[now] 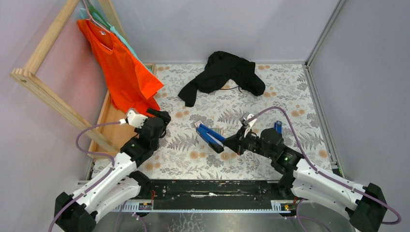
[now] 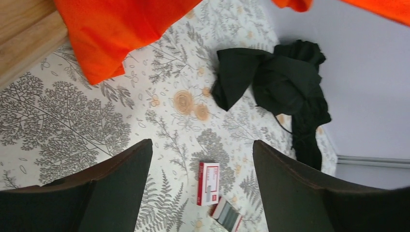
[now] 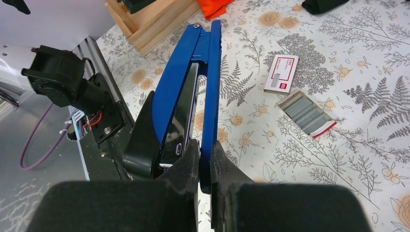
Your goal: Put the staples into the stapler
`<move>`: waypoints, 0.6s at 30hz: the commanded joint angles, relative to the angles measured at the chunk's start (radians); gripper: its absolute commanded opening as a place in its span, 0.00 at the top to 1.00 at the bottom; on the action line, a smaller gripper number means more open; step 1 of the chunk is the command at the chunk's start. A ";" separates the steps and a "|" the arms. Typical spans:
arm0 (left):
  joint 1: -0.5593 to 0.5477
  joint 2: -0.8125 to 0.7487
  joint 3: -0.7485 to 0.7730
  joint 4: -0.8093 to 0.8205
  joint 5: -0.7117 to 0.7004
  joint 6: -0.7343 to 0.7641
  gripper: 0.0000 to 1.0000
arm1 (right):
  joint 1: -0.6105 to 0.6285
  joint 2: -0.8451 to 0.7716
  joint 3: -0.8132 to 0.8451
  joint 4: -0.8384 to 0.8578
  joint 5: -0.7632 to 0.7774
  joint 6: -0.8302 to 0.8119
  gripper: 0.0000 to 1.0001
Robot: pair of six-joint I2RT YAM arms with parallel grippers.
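Right gripper (image 3: 205, 157) jaws nearly closed, pinching the blue stapler (image 3: 193, 87) by one thin blue edge. The stapler looks hinged open, dark channel exposed. Left gripper (image 2: 202, 145) jaws wide, empty, held well to the left of the red-and-white staple box (image 2: 208, 183) and grey tray of strips (image 2: 227, 215), just beside each other on the floral mat (image 2: 72, 121). My plan: bring left to the raised stapler, grip it, keep right's hold rigid.

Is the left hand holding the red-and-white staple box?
No, the left hand is open and empty, and the staple box lies flat on the table, untouched.
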 commanded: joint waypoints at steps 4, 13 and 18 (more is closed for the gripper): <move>0.047 0.066 0.046 0.103 0.219 0.164 0.08 | -0.010 0.050 0.158 -0.018 0.172 0.033 1.00; -0.149 0.191 0.116 0.277 0.443 0.497 0.04 | -0.012 0.238 0.329 -0.226 0.298 0.105 1.00; -0.258 0.215 0.072 0.476 0.474 0.715 0.04 | -0.036 0.283 0.419 -0.386 0.318 0.133 1.00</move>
